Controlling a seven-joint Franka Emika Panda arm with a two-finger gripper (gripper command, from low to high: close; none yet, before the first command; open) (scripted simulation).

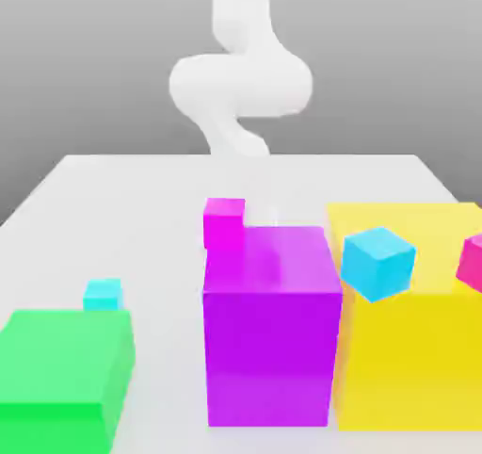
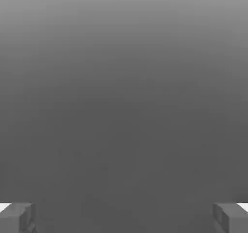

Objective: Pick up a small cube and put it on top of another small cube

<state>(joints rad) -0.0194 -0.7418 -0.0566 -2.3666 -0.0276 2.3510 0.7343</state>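
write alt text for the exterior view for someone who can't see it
White robot arm behind a pale table with big green, purple and yellow blocks towards the front, plus smaller cubes: turquoise, magenta, sky-blue and, cut off at the edge, pink.

Turquoise cube (image 1: 103, 294) partly hidden (green block (image 1: 71, 353) in front), pink cube (image 1: 473, 262) cut off right

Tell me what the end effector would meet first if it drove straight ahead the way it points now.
The way ahead of the open end effector looks free as far as the hand view shows; the plain grey ahead gives no depth, so a bare surface might still lie there.
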